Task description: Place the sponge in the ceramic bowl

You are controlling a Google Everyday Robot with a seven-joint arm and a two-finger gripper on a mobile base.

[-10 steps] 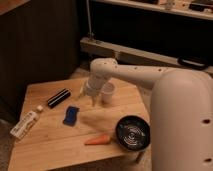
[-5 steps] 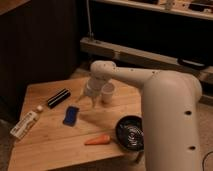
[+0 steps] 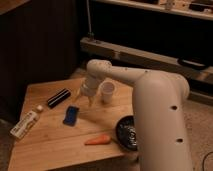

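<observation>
The blue sponge (image 3: 71,115) lies flat on the wooden table (image 3: 45,142), left of centre. The black ceramic bowl (image 3: 126,133) sits near the table's right front corner, partly hidden behind my white arm. My gripper (image 3: 88,99) hangs fingers-down over the table, just right of and behind the sponge and a little above it, next to the white cup (image 3: 107,92). It is not touching the sponge.
A black rectangular bar (image 3: 58,98) lies at the back left. A white bottle (image 3: 26,124) rests at the left edge. An orange carrot (image 3: 98,140) lies near the front edge, between sponge and bowl. My arm's large white body (image 3: 160,125) fills the right side.
The arm's body has swung leftward, covering more of the bowl. The gripper has stayed near the cup, shifting slightly toward the sponge.
</observation>
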